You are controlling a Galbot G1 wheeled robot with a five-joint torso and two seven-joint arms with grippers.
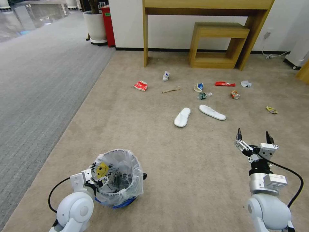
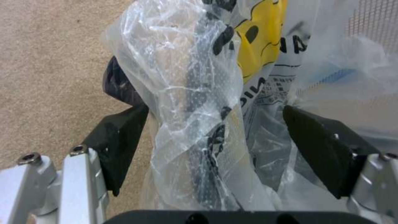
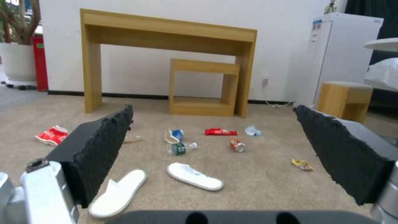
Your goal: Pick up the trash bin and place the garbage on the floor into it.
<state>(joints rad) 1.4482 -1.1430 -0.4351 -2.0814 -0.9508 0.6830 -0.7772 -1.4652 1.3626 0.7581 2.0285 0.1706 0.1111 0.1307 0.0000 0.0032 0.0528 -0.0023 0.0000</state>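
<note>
While the left hand [image 1: 96, 183] at the lower left of the head view clamped the bagged rim of the trash bin [image 1: 117, 177], the bin sat low over the beige floor [image 1: 180, 161], its crinkly liner [image 2: 195, 102] bunched between the black pads [image 2: 120, 140]. At the lower right, the right hand [image 1: 253, 134] hung wide and held nothing. Across the upper middle lay the garbage: two white slippers [image 1: 182, 116], a red-white carton [image 1: 141, 85], a wooden stick [image 1: 171, 90], a green bottle [image 1: 202, 95], an orange can [image 1: 235, 94], a red wrapper [image 1: 225, 84] and a yellow wrapper [image 1: 271, 110]
</note>
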